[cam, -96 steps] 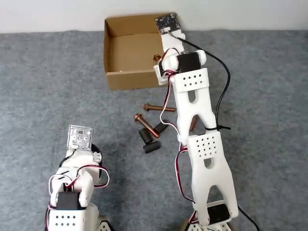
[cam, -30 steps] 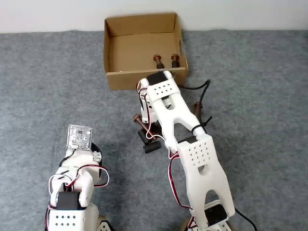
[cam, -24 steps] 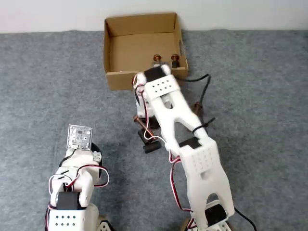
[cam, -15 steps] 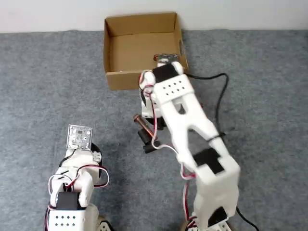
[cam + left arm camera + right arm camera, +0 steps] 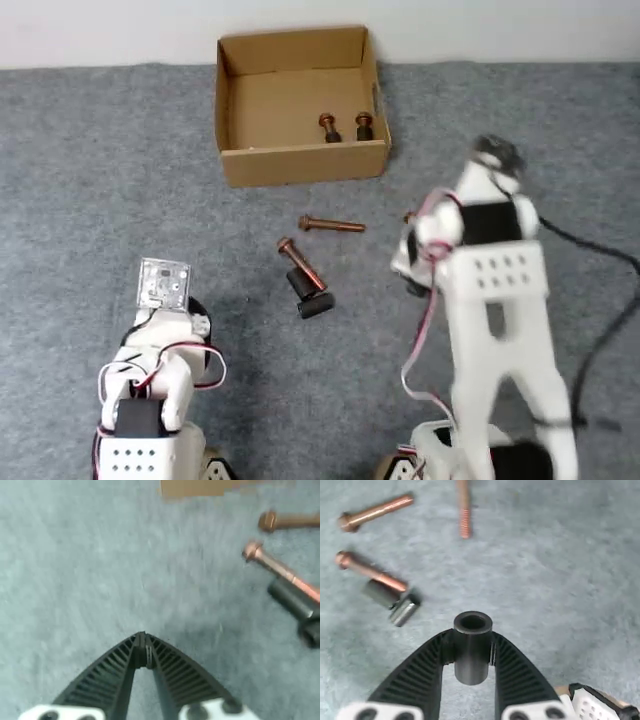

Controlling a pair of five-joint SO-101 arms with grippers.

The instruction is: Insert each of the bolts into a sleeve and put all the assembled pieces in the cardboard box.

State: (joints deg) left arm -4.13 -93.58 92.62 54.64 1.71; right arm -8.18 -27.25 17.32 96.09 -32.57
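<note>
High view: the right arm (image 5: pixel 490 280) is standing to the right of the loose parts, having pulled back from the cardboard box (image 5: pixel 300 166) and dipped over the parts on its way. Two assembled pieces (image 5: pixel 328 127) are now sitting side by side inside the box, near its front wall, so two sets seem finished.

In front of the box, a loose bolt (image 5: pixel 332 225) is lying crosswise on the grey surface (image 5: pixel 120 180) with its head pointing left. A diagonal bolt (image 5: pixel 300 262) is lying with its head toward the box, its shank running down into a lying sleeve (image 5: pixel 300 283). Whether it is seated inside is unclear. A spare sleeve (image 5: pixel 316 305) is resting just beside that one. A third bolt (image 5: pixel 408 217) is peeking out beside the right arm. The left arm (image 5: pixel 150 370) is sitting folded by its base, well apart from the parts.

Left wrist view: the left gripper (image 5: pixel 142 650) is pinched closed on nothing, hanging over bare surface.

Right wrist view: the right gripper (image 5: pixel 472 640) is clasping a held sleeve (image 5: pixel 471 655), freshly lifted off the surface. Its long axis is running across the fingers, with the open bore pointing toward the wrist camera. A third assembly is probably beginning and will need a bolt lined up with that bore.
</note>
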